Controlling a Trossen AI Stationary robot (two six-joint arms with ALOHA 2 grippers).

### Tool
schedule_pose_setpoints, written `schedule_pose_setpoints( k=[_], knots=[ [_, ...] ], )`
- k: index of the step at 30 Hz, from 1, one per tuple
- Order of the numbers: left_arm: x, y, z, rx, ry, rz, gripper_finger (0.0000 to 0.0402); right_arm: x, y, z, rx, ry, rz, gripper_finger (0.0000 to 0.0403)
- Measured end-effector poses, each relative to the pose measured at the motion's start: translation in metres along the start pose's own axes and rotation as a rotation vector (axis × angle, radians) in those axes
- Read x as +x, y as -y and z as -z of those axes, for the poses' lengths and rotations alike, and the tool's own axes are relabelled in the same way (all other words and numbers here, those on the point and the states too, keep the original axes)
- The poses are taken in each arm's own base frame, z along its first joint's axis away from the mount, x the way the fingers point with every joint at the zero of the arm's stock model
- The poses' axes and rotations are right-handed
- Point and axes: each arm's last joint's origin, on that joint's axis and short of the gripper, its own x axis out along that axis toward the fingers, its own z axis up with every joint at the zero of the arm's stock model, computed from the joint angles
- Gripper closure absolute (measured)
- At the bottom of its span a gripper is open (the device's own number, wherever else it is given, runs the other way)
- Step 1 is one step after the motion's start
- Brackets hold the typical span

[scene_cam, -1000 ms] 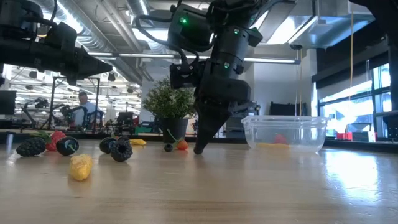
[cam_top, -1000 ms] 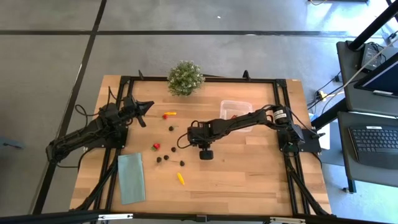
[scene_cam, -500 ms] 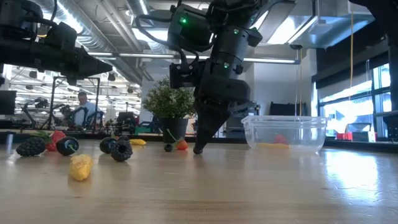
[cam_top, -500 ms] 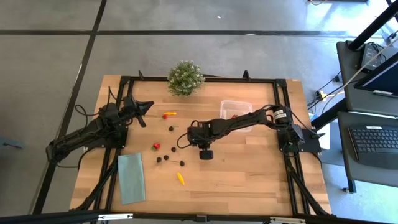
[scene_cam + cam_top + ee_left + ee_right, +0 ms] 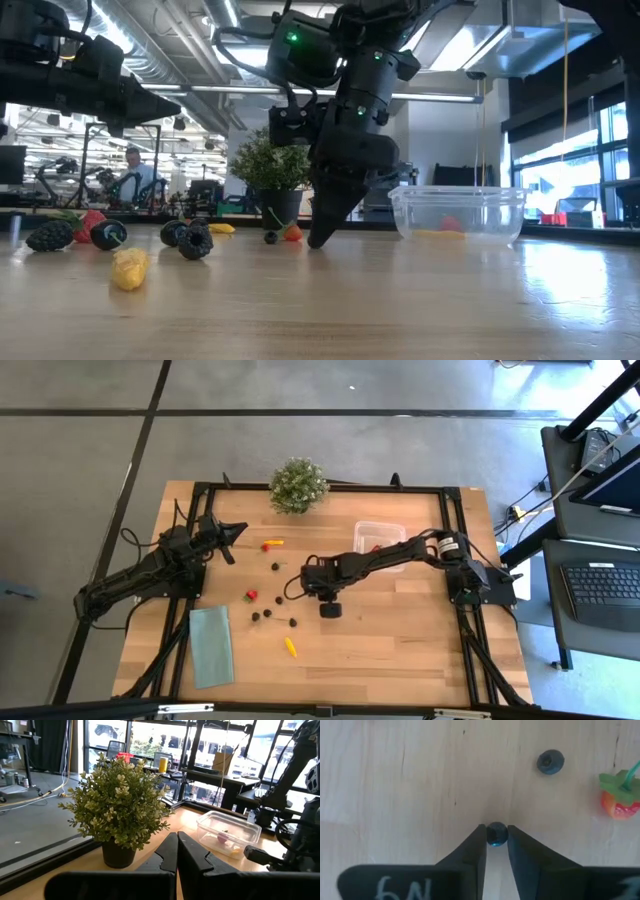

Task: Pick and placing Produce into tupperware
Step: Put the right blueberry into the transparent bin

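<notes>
My right gripper (image 5: 496, 839) points steeply down at the table's middle (image 5: 293, 588), its tips at the wood (image 5: 315, 240). A small dark blue berry (image 5: 496, 834) lies on the table at the very ends of its fingers, one tip on each side and a narrow gap between them. More produce lies loose: another dark berry (image 5: 550, 761), a strawberry (image 5: 619, 800), dark berries (image 5: 262, 614) and a yellow piece (image 5: 290, 647). The clear tupperware (image 5: 380, 536) stands at the far right with red and yellow pieces inside. My left gripper (image 5: 177, 851) hovers shut at the far left (image 5: 232, 530). My right gripper has its two fingertips (image 5: 479, 840) close against the two sides of the dark blue berry, coming from above and slanting down. Whether the tips touch the berry, I cannot tell. The berry rests on the table.
A bushy potted plant (image 5: 298, 485) stands at the far edge. A pale-green cloth (image 5: 211, 645) lies flat at the near left. A red and yellow piece (image 5: 271, 544) lies near my left gripper. Bare wood stretches near and to the right of the right gripper.
</notes>
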Motion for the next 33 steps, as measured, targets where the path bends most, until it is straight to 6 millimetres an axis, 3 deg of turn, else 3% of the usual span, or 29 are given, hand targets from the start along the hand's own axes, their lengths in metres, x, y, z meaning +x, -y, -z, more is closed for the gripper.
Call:
schedule_pose_setpoints(
  k=[8, 33],
  knots=[
    [0.0, 0.0, 0.0, 0.0, -0.002, -0.001, 0.0401, 0.024, -0.005, 0.006, 0.042, -0.065, -0.02, 0.0328],
    [0.0, 0.0, 0.0, 0.0, -0.003, 0.0, 0.0401, 0.025, -0.018, 0.0, 0.168, 0.011, 0.037, 0.0328]
  ],
)
